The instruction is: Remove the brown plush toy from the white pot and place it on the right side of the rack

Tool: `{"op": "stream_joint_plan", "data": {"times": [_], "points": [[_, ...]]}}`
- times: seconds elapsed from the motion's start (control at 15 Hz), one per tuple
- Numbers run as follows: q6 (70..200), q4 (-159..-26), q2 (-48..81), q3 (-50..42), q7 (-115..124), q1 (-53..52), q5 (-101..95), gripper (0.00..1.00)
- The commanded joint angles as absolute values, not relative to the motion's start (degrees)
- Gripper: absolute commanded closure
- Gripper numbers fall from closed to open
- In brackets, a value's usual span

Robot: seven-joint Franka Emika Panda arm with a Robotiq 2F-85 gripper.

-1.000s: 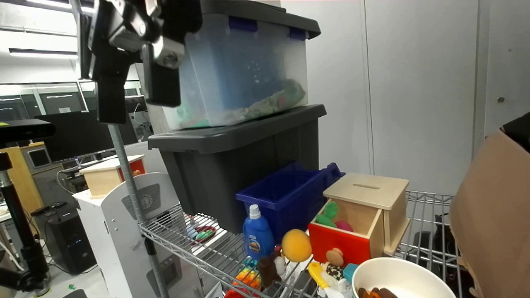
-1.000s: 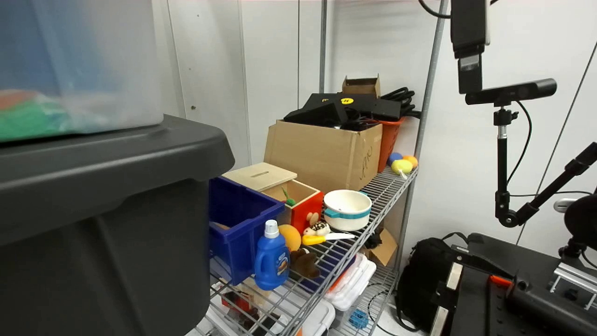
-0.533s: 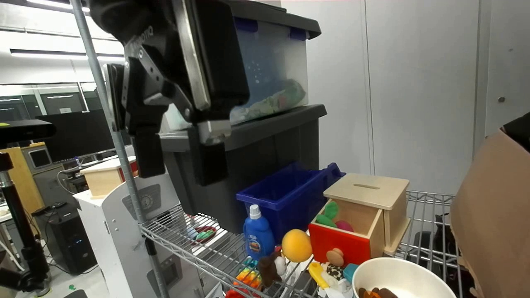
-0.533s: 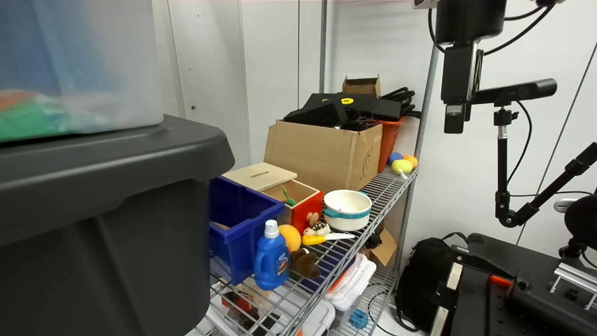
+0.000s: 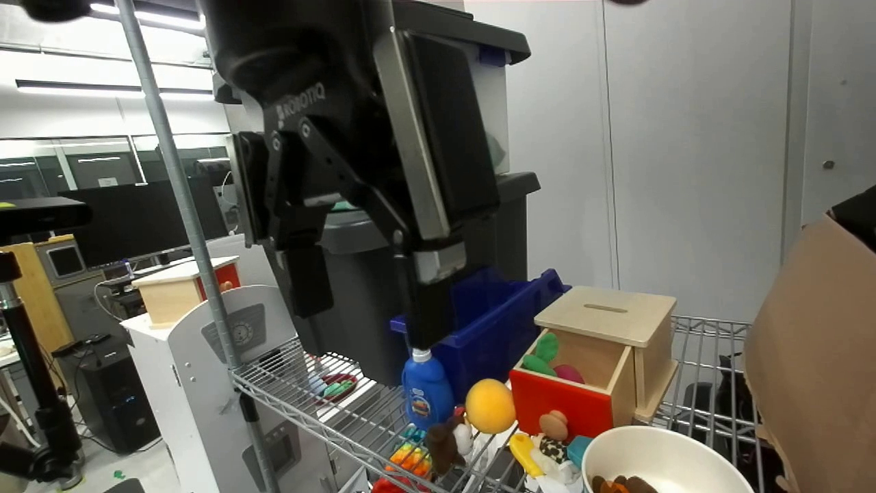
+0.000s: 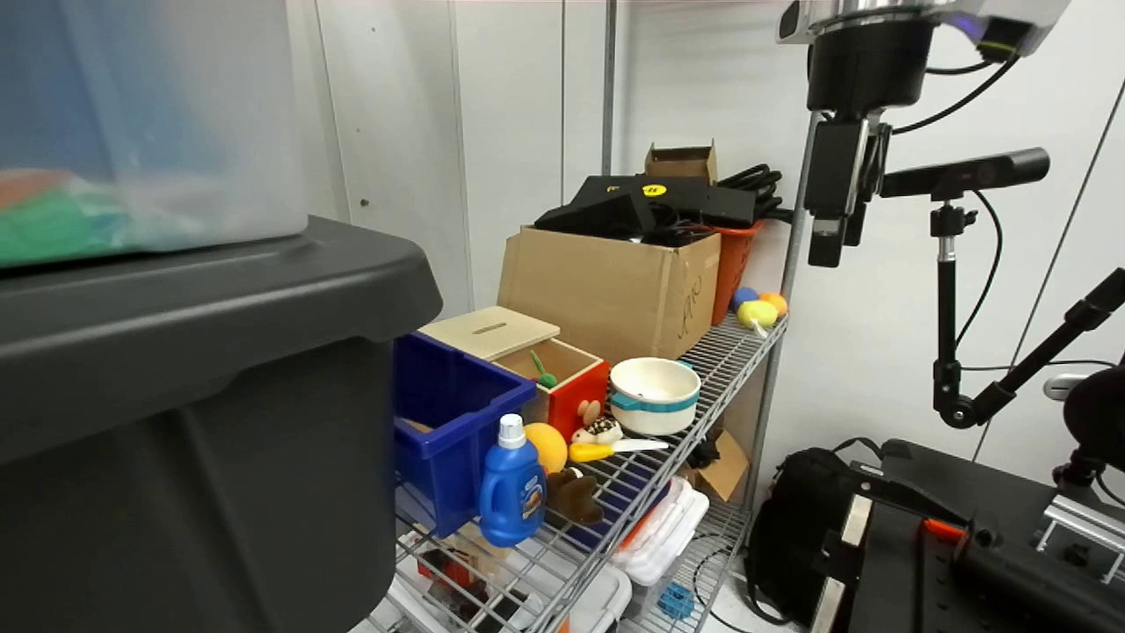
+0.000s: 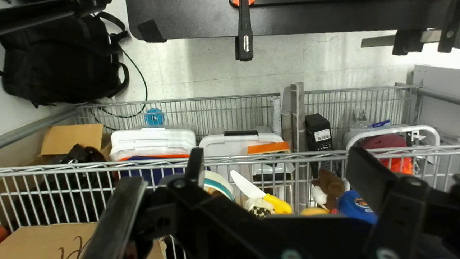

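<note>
One dark grey tub (image 6: 202,466) at the far left of an exterior view, with a clear tub (image 6: 149,132) standing on its lid. Next along, a deep blue bin (image 6: 453,473), then a blue bottle (image 6: 510,497), white-capped and upright on the rack (image 6: 743,352), with an orange ball (image 6: 548,447) partly hidden behind it. Just right of the bottle, a dark brown soft animal (image 6: 577,501), low on the wires. Farther back, a wooden box (image 6: 488,332) with its red-fronted drawer (image 6: 569,397) pulled out. Then a toy knife (image 6: 615,449), yellow handle to the left, blade to the right, just beside the white pot (image 6: 659,422), upright on the rack with a teal band round its wall.

Inside the pot, in an exterior view, the brown plush toy (image 5: 638,485): only brown lumps beside an orange patch in sight, cut off by the bottom edge. Too little on show for telling its direction or long axis. Well apart from the hand (image 6: 839,248) and lower than it; in the wrist view, pot and a sliver of brown between the two fingers (image 7: 370,176), nearer the one at the left.

Left of the pot in an exterior view, the hand: hanging fingers-down, spread wide around a bare gap, with the dark grey tub in sight through it.
</note>
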State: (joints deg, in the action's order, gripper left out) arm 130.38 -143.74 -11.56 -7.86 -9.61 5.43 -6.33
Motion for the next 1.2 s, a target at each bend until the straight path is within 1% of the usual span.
{"op": "stream_joint_plan", "data": {"times": [0.0, 1.13], "points": [[128.9, -140.0, -10.1, -7.5, -10.1, 5.0, -3.3, 0.00], [128.2, -129.2, 0.5, -8.8, -11.9, 7.5, 0.5, 0.00]]}}
